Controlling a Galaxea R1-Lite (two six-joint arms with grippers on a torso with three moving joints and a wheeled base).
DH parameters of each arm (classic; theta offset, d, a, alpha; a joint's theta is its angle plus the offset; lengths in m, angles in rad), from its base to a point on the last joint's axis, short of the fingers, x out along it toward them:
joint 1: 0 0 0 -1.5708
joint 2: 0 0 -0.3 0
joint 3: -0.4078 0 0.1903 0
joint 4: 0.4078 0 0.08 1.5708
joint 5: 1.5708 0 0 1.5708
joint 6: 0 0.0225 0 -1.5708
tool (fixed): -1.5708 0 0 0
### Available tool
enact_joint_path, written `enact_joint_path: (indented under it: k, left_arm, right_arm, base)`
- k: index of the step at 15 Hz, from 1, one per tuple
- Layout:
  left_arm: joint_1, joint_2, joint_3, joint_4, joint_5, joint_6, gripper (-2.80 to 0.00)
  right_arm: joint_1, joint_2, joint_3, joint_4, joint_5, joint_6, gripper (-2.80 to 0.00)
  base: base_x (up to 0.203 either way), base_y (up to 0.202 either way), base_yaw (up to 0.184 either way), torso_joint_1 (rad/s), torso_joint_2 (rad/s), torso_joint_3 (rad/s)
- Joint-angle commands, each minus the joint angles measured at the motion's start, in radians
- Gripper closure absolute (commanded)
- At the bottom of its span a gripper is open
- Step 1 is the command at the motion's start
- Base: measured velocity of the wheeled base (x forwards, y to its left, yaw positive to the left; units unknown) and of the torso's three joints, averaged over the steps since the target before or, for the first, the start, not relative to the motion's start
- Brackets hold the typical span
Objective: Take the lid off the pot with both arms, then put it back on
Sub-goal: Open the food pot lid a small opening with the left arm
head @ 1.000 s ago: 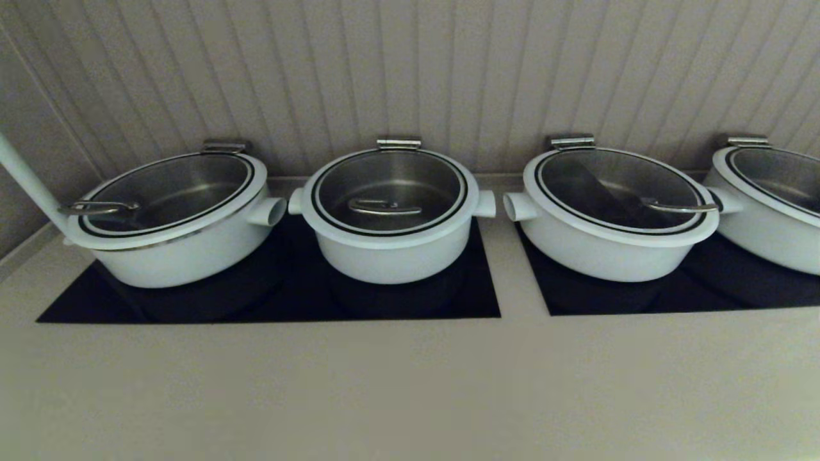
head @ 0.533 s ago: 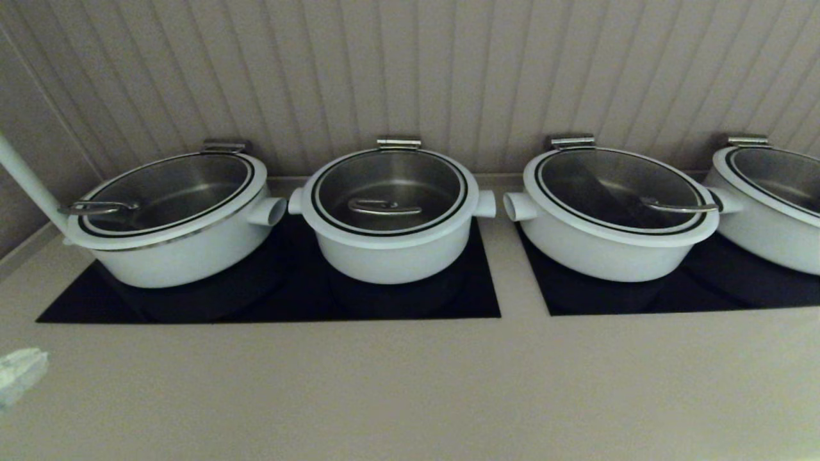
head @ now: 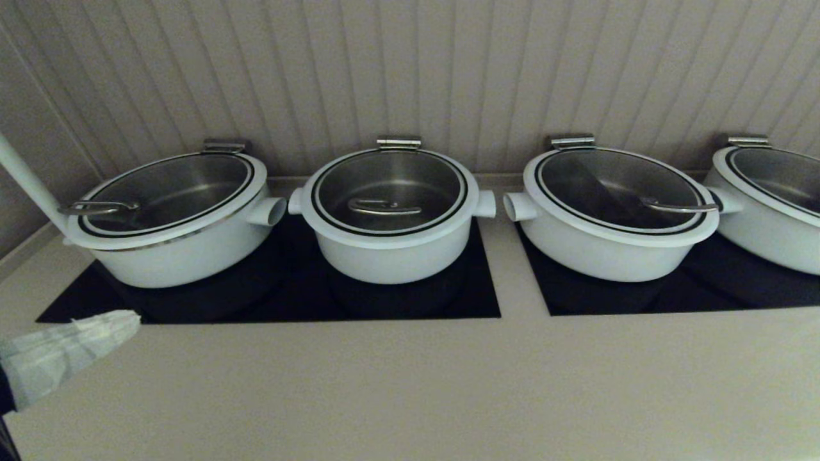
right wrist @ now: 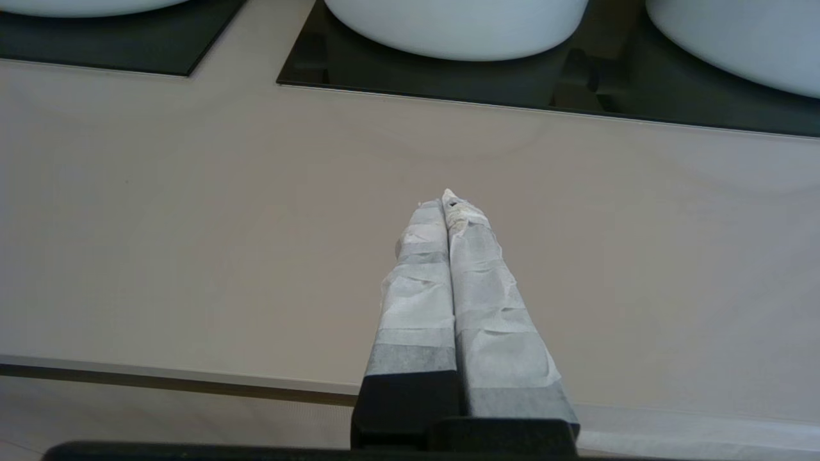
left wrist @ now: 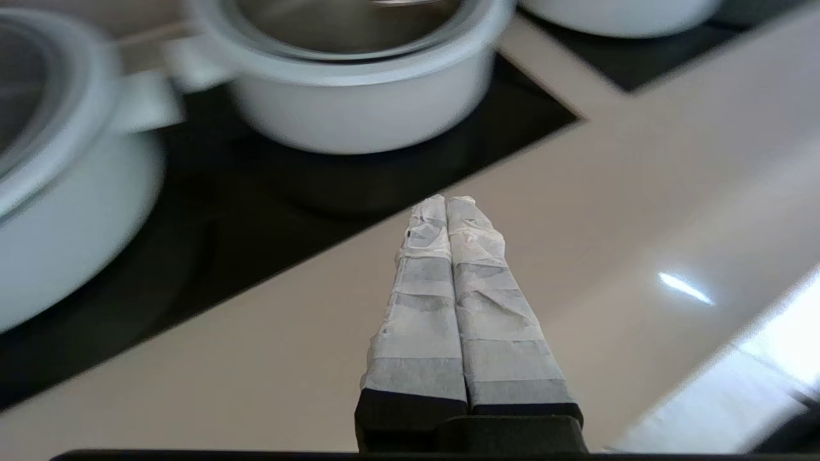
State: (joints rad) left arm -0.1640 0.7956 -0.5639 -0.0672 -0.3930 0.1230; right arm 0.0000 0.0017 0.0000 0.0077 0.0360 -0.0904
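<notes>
The small deep white pot (head: 392, 256) stands second from the left on a black hob, with stubby side handles. Its round glass lid (head: 389, 192) with white rim, black ring and arched steel handle (head: 383, 207) sits on it. My left gripper (head: 125, 318) enters at the lower left over the counter, shut and empty, well short of the pot. In the left wrist view its taped fingers (left wrist: 447, 202) are pressed together, pointing toward the pot (left wrist: 359, 109). My right gripper (right wrist: 446, 200) is shut and empty over the counter near its front edge, out of the head view.
Wider white pots with glass lids flank the small one: one on the left (head: 173, 240), one on the right (head: 608, 237), another at the far right (head: 769, 211). Two black hob plates (head: 474, 301) lie in the beige counter (head: 410, 384). A ribbed wall stands behind.
My left gripper has come into the head view from the lower left and moved up and rightward toward the hob. Pots and lids have not moved.
</notes>
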Motion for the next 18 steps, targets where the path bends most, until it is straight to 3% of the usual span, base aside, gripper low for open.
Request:
enact_joint_path:
  k: [1, 3, 8, 11, 18]
  left_arm:
    - [-0.098, 0.108, -0.036, 0.000, -0.003, 0.002, 0.00]
    - [-0.147, 0.174, -0.059, -0.019, -0.003, 0.004, 0.00]
    - [-0.215, 0.405, -0.076, -0.245, 0.002, 0.014, 0.00]
    - [-0.231, 0.503, -0.104, -0.263, 0.003, 0.082, 0.00]
    - [-0.243, 0.668, -0.229, -0.310, 0.008, 0.095, 0.00]
  right_arm:
    - [0.000, 0.000, 0.000, 0.000, 0.001, 0.000, 0.00]
    - [0.000, 0.000, 0.000, 0.000, 0.001, -0.002, 0.00]
    - [0.000, 0.000, -0.002, 0.002, 0.001, 0.000, 0.00]
    - [0.000, 0.000, -0.002, 0.000, 0.001, 0.001, 0.00]
    - [0.000, 0.000, -0.002, 0.001, 0.001, 0.001, 0.00]
  base:
    - [0.000, 0.000, 0.000, 0.000, 0.00, 0.000]
    - [0.000, 0.000, 0.000, 0.000, 0.00, 0.000]
    - [0.000, 0.000, 0.000, 0.000, 0.00, 0.000]
    - [0.000, 0.000, 0.000, 0.000, 0.00, 0.000]
    - [0.000, 0.000, 0.000, 0.000, 0.00, 0.000]
